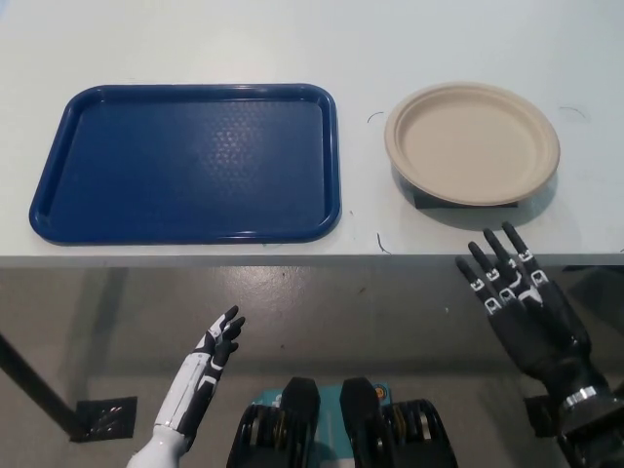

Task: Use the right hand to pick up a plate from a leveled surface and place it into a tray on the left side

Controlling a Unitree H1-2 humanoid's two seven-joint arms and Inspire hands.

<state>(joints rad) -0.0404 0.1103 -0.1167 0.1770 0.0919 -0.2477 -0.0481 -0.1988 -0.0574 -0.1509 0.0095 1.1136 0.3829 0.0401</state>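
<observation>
White left robot hand (213, 353) with black fingertips, black right robot hand (517, 304) with white markings

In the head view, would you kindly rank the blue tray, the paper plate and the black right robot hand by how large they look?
1. Blue tray, clearly the largest.
2. Paper plate.
3. Right robot hand, open below the table edge; it is nearer the camera, so its true size against the plate is unsure.

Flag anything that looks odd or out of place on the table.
The plate does not lie flat on the table: it rests on a small dark block that peeks out beneath its near edge. The tray looks normal.
</observation>
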